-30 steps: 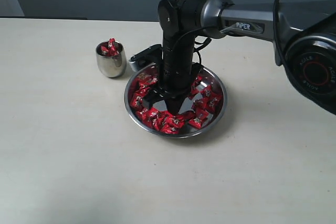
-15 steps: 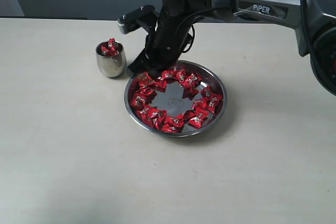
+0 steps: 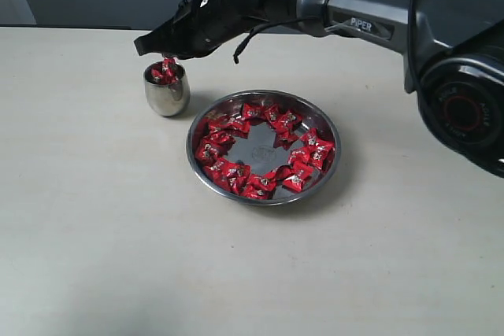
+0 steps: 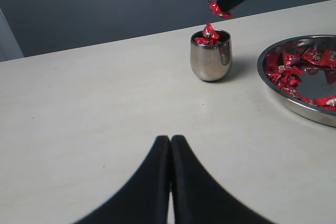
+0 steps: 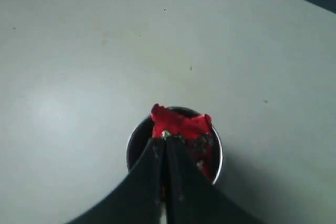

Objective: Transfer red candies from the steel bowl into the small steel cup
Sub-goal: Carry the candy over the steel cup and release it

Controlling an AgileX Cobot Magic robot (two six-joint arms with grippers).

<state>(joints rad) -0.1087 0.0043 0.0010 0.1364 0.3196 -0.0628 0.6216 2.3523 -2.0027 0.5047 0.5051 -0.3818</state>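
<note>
The small steel cup (image 3: 166, 92) stands left of the steel bowl (image 3: 264, 95) and holds a few red candies heaped to its rim. Many red candies (image 3: 235, 171) lie in a ring inside the bowl, around its bare middle. My right gripper (image 3: 157, 51) hangs just above the cup, shut on one red candy (image 4: 217, 9). In the right wrist view the pinched candy (image 5: 178, 121) sits at the gripper's (image 5: 165, 141) tips, over the cup's mouth (image 5: 217, 157). My left gripper (image 4: 170, 139) is shut and empty, low over the table, well short of the cup (image 4: 210, 59).
The pale table (image 3: 94, 226) lies bare around the cup and bowl. The right arm (image 3: 370, 21) stretches from the right over the space behind the bowl. A dark wall runs behind the table's far edge (image 3: 71, 27).
The right gripper rose out of the bowl with a candy and swung left, ending above the cup. The bowl's bare middle now shows.
</note>
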